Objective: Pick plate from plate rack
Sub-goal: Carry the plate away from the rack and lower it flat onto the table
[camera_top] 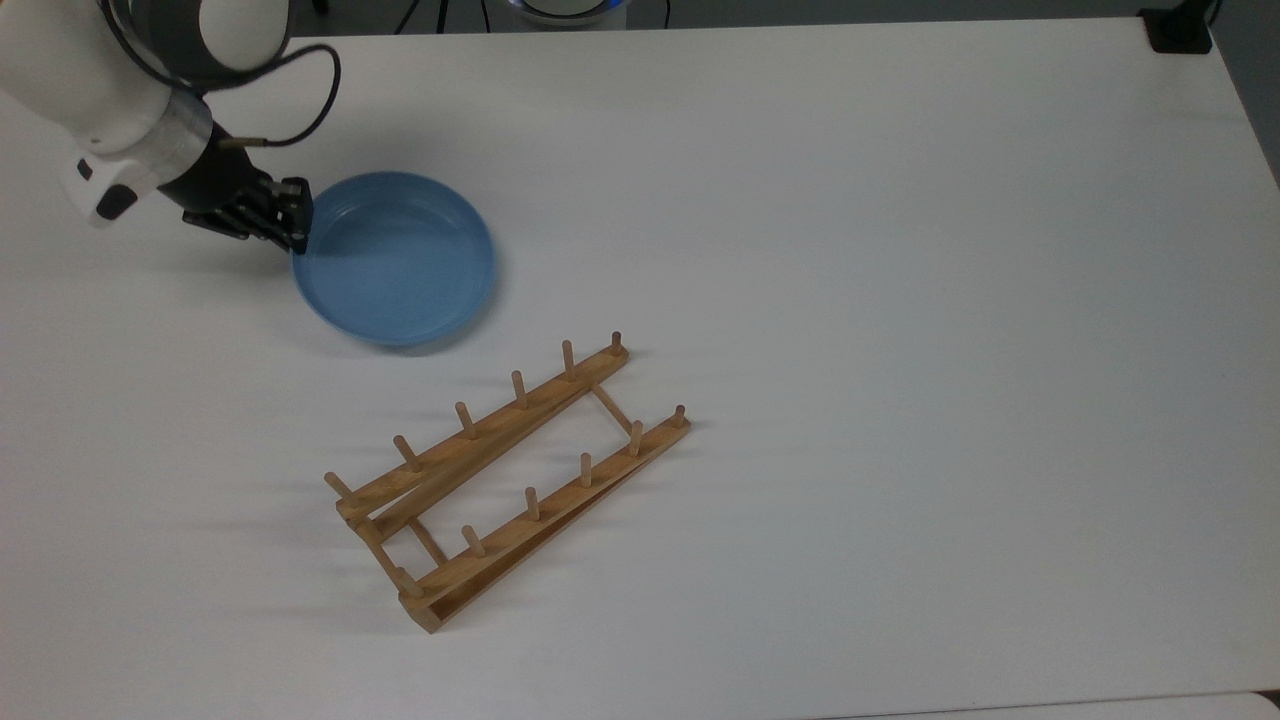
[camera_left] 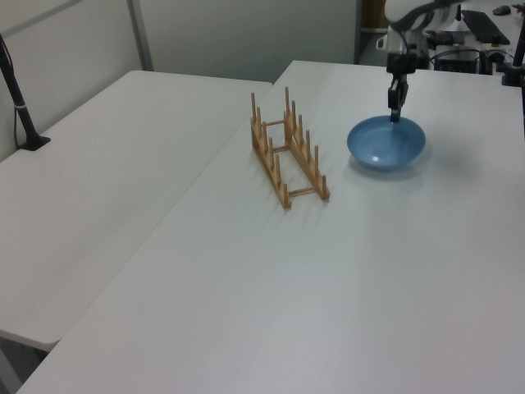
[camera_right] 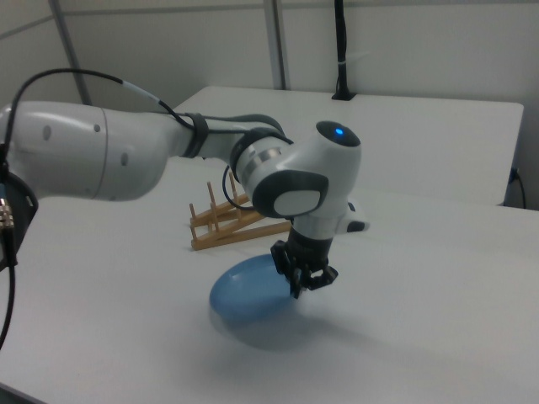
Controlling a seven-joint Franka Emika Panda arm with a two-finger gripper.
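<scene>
Plate (camera_top: 400, 265) was out of the plate rack (camera_top: 505, 480), low over the tabletop (camera_top: 900, 300); tool (camera_top: 297, 238) clamped on its rim. Judged set-down stage: next move would call for lowering it flat, then letting go.

We see a broad white table (camera_top: 900, 300) with a smooth, bare top. In the left view a second white table (camera_left: 107, 164) stands just beside it, a narrow seam between the two. A black post (camera_left: 18, 98) rises from a black foot near the left view's left edge. Behind runs a pale partition wall (camera_left: 238, 33). In the right view a black pole (camera_right: 341, 50) stands on the far table (camera_right: 421, 135).
</scene>
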